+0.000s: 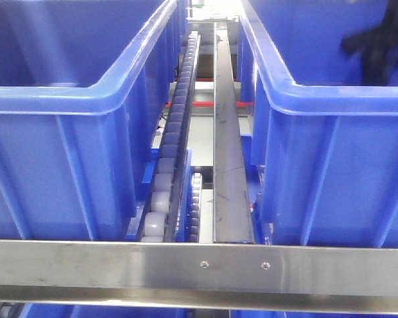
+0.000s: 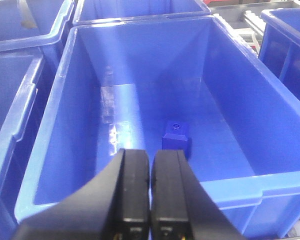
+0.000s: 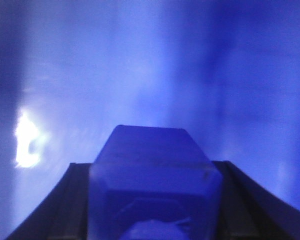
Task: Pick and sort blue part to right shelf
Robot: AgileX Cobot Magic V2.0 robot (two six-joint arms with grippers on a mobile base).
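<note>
**Q:** Where is the blue part?

**A:** Seen from the right wrist, a blue part (image 3: 155, 175) sits clamped between the dark fingers (image 3: 55, 205) of the right hand (image 3: 152, 200), filling the gap. Beyond it there is only blurred blue surface, with a bright glare patch to the hand's left.

**Q:** And the left hand?

**A:** The left hand (image 2: 150, 195) hovers over the near rim of a large blue bin (image 2: 55, 125), its black fingers pressed together with nothing between them. Just ahead of it, on the bin floor, lies a second small blue block (image 2: 176, 139).

**Q:** What of the right shelf?

**A:** The front view shows the steel front rail (image 1: 199, 268) with two screws, a grey roller track (image 1: 172, 146) and a steel divider strip (image 1: 227, 146) running between two blue bins. A dark blurred shape shows above the bin (image 1: 331, 165) on that view's right; it is the robot's right hand.
</note>
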